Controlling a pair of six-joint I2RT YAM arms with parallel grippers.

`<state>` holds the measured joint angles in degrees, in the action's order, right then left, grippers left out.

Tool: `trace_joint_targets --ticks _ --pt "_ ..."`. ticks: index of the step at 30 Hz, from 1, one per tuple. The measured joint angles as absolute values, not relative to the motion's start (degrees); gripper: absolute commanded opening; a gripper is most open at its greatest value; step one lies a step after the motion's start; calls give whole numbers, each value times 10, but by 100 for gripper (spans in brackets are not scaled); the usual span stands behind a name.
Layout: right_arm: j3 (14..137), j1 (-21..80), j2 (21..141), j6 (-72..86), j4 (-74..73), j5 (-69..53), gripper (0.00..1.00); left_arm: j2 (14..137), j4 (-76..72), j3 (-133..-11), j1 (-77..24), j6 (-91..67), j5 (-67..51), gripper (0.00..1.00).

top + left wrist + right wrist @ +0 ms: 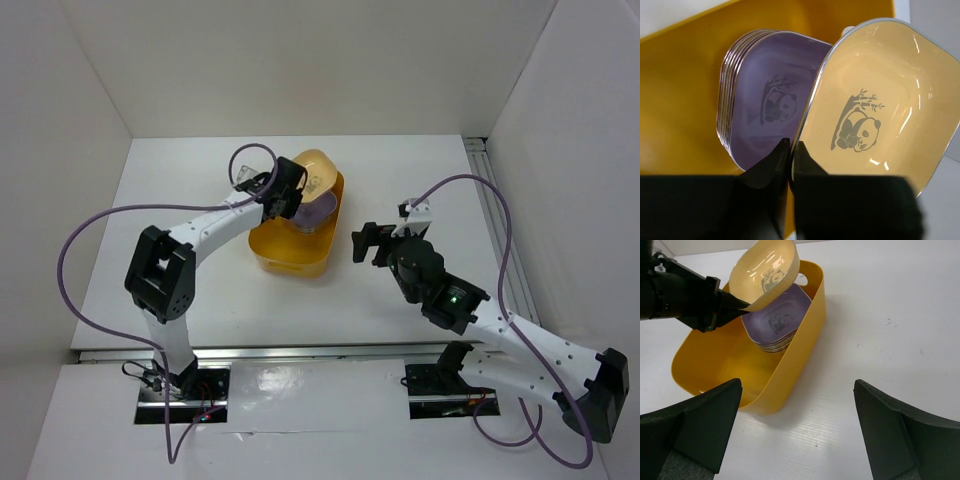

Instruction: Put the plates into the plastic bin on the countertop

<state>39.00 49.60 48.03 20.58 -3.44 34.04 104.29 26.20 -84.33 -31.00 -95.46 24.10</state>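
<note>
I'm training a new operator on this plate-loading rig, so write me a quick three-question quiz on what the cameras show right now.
1. True or false: the right gripper holds a plate.
2. The top plate of the stack inside the large yellow-orange plastic bin is: A green, B lavender, C brown.
3. Which gripper pinches the rim of the yellow-orange rounded-square panda-print plate?
Key: 1 false, it is open and empty over the plain white countertop. 2 B. 3 the left gripper.

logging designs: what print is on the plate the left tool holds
Panda with bamboo on yellow-orange plate; left wrist view.
</note>
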Motion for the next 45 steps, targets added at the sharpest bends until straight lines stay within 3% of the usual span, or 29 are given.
trace_joint_targets --ticks 3,4,8,12,16,21,29,45 --pt "390 496 477 206 -41 341 100 1059 275 -849 -313 -963 237 39" --pt "390 496 475 206 -42 341 100 1059 279 -848 -313 -964 237 57" --pt "390 496 470 205 -43 341 100 1040 287 -828 -319 -973 238 83" --pt "390 496 470 205 -43 340 100 970 294 -781 -332 -976 250 87" --pt "396 493 471 208 -56 340 100 852 296 -751 -362 -944 289 98" --pt "445 492 485 220 -111 363 100 705 292 -713 -405 -870 326 100" --pt "521 492 491 233 -199 380 100 504 359 -553 -456 -747 351 100" --pt "503 492 389 247 -269 371 100 388 534 -535 -510 -627 328 100"
